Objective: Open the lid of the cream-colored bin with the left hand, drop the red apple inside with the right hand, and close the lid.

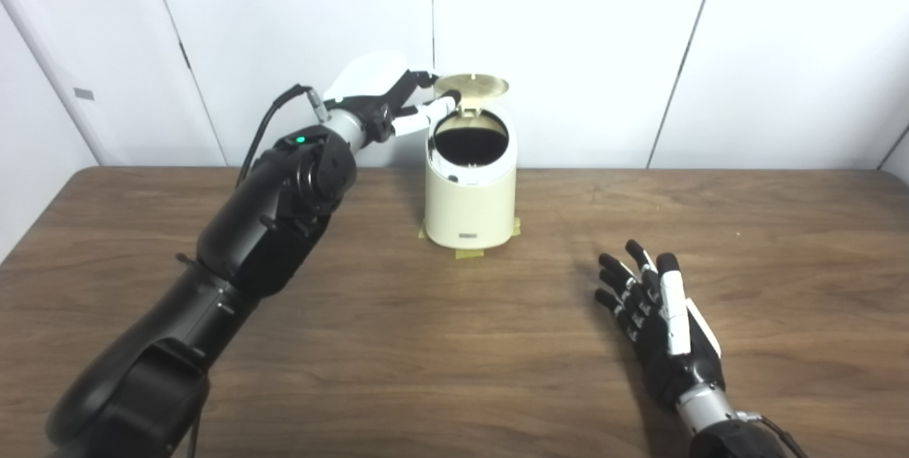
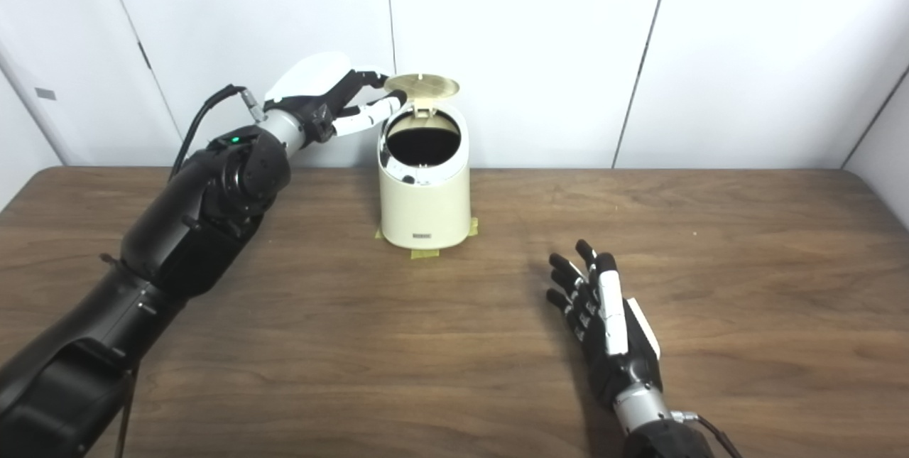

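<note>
Touching raised lid (image 1: 473,84), left hand (image 1: 387,99), right hand (image 1: 657,316) empty

A brown wooden table (image 1: 454,344) stands before white wall panels (image 1: 568,46).

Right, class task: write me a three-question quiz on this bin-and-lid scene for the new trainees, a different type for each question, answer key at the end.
1. True or false: the lid of the cream-colored bin is raised and the opening shows.
2. Multiple choice: where is the right hand?
A. inside the bin
B. over the table, right of the bin, fingers apart, holding nothing
C. on the lid
3. Short answer: which hand reaches to the lid's edge, and can a red apple be seen anywhere?

Key
1. True.
2. B.
3. The left hand, fingers at the lid's left edge; no apple shows in either view.
</note>
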You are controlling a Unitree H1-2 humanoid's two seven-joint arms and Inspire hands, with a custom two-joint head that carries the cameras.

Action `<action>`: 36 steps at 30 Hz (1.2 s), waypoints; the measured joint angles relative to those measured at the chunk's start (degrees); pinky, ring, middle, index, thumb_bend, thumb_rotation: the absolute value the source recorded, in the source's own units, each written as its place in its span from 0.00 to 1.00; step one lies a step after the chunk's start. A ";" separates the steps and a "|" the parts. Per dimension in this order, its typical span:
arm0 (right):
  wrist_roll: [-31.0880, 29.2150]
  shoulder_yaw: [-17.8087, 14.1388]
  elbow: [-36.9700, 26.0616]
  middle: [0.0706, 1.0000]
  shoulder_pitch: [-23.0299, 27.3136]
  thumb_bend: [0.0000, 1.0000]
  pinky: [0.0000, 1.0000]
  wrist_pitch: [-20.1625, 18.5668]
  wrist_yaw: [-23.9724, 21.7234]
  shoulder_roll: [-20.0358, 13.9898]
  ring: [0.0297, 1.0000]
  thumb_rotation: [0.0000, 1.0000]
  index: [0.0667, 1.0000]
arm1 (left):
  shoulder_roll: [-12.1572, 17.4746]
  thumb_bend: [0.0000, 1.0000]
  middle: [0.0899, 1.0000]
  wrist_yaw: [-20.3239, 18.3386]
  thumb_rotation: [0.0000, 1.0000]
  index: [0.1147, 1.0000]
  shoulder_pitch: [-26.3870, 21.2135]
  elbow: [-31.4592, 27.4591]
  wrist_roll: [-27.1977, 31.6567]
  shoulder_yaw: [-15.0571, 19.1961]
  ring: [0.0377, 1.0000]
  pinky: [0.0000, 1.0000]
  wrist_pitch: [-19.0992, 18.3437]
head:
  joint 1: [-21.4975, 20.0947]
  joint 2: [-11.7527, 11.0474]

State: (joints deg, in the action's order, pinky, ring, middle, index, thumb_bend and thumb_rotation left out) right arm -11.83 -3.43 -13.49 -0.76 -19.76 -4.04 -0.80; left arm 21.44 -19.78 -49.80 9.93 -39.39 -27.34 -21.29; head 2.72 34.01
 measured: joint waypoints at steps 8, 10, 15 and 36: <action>1.20 0.23 0.55 0.87 0.49 0.52 0.91 0.29 0.17 -0.22 0.93 1.00 1.00 | 1.79 0.45 0.84 -1.78 1.00 0.82 1.45 -1.89 -4.50 -1.93 0.90 0.96 5.18 | -0.26 0.00; 1.54 0.33 0.91 0.87 0.62 0.52 0.91 0.70 0.18 -0.21 0.93 1.00 1.00 | 1.85 0.44 0.84 -2.35 1.00 0.82 1.88 -2.15 -5.47 -1.92 0.89 0.95 6.34 | -0.26 -0.09; 2.20 0.39 1.65 0.88 0.77 0.52 0.91 1.83 0.21 -0.25 0.94 1.00 1.00 | 1.77 0.45 0.84 -2.54 1.00 0.82 2.47 -2.17 -6.18 -1.79 0.89 0.94 8.70 | -0.26 -0.09; 4.01 1.01 2.04 0.86 1.16 0.49 0.90 2.19 0.24 -1.53 0.92 1.00 1.00 | 2.11 0.43 0.85 -7.44 1.00 0.82 4.00 -6.49 -15.05 -3.24 0.91 0.98 10.55 | -0.53 0.18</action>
State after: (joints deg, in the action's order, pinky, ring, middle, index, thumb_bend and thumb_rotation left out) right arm -7.81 -2.42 -11.45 0.40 -17.57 -3.80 -2.33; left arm 23.54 -27.22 -45.80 3.44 -54.45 -30.59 -10.74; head 2.20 34.19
